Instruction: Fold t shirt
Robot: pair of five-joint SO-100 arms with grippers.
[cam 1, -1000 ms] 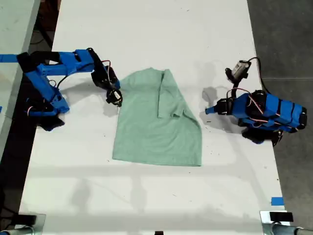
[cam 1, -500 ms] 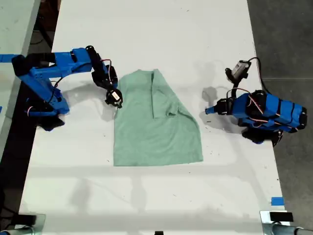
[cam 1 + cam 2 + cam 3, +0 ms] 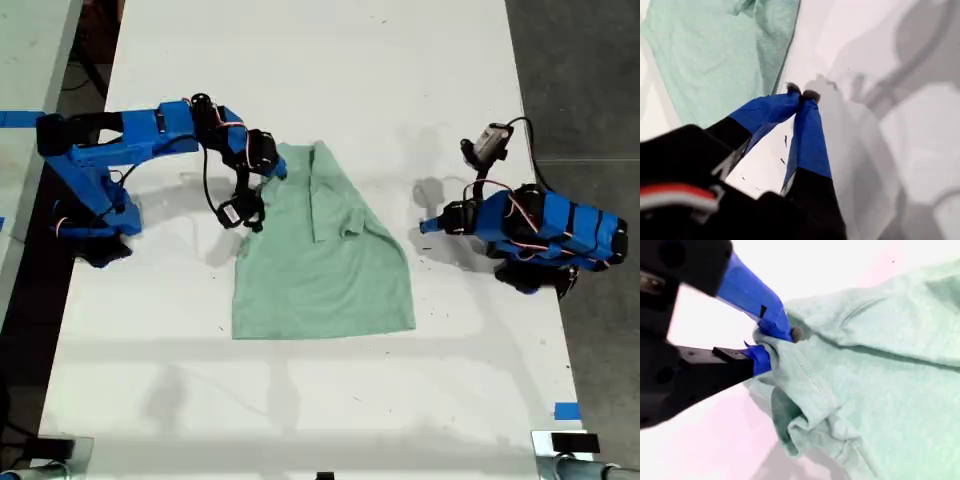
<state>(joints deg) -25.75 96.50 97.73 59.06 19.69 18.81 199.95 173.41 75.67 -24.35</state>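
Bright, even light falls from above; the white counter nearly blows out, and soft grey shadows lie beside both arms. The second wrist view is overexposed with a pinkish cast, its near foreground blurred.

t shirt: cut off by the first wrist view's edge.
Cloth between my second gripper's jaws: hidden, probably bunched.

The exterior view looks straight down on the whole white bench from high up; each wrist view peers close along its own claw, both sharing the mint t shirt with it.
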